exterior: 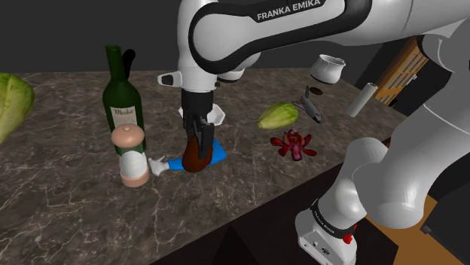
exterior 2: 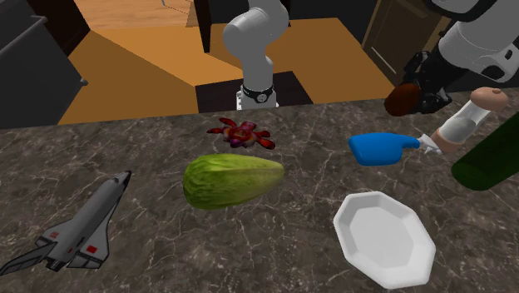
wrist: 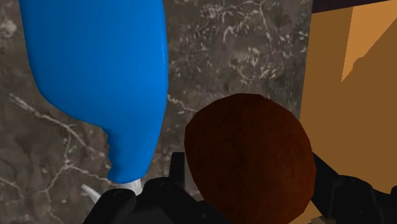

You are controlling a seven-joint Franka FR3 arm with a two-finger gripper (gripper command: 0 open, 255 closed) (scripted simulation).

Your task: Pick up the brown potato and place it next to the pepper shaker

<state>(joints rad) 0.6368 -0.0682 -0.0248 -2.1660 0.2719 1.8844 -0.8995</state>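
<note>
Fingers (wrist: 343, 197) pinching brown potato (wrist: 249, 159) | held over counter (exterior: 68, 188), beside blue spray bottle | pepper shaker (exterior: 134, 154) near, upright

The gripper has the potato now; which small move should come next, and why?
Probably carry the brown potato toward the shoulder view's left: the gripper clasps it near the blue object, and the pepper shaker stands apart on that side.
</note>
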